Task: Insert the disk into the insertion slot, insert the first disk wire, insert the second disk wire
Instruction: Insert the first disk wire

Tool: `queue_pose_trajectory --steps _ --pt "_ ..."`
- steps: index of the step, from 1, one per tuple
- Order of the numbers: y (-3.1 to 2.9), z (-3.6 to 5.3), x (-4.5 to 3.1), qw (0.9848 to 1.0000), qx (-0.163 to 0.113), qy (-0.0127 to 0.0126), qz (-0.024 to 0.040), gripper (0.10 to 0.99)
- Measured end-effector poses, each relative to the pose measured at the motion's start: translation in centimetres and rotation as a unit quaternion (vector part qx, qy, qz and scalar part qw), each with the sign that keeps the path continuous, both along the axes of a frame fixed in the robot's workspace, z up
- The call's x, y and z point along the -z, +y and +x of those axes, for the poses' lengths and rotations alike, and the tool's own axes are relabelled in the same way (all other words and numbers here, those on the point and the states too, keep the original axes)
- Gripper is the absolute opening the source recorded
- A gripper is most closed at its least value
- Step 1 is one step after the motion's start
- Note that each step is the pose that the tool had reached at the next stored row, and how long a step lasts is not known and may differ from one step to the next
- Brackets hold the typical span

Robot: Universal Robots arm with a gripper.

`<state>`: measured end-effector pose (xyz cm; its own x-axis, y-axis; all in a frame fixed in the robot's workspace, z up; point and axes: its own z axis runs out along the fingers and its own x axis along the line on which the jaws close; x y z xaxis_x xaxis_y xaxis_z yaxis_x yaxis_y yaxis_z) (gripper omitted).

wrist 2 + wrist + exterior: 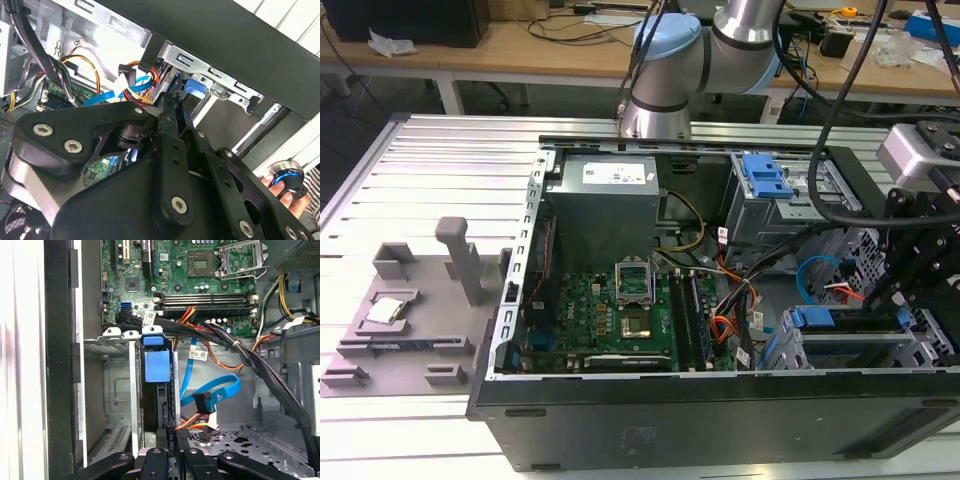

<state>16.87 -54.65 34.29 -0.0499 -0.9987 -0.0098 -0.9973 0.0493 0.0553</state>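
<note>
Blue-framed disk (157, 367) sat edge-on inside the insertion slot (116, 390), so the first-wire step looked in hand; the gripper (170, 456) seemed clenched on a black plug (170, 439) just beside it, which I judged needed squaring to the disk's end

Even room light; in the first wrist view glare whitens the table (20, 365), the insertion slot (116, 395) shaded.

A robotics lab: an open computer tower (720, 425) lies on a slotted aluminium table (440, 160) beside grey fixture blocks (410, 335), a robot arm (665, 60) over it, cable-strewn wooden benches (520, 55) far behind.
</note>
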Motion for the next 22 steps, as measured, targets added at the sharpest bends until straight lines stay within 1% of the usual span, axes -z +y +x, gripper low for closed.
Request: queue_pose_trajectory --steps 6,11,19,22 --pt "-0.25 0.00 0.26 1.0000 0.000 0.0000 0.0012 0.184" --pt "-0.42 0.00 0.55 1.0000 0.000 0.0000 0.0053 0.184" --pt "-0.49 0.00 0.57 1.0000 0.000 0.0000 0.0071 0.184" --pt "-0.49 0.00 0.34 1.0000 0.000 0.0000 0.0076 0.184"
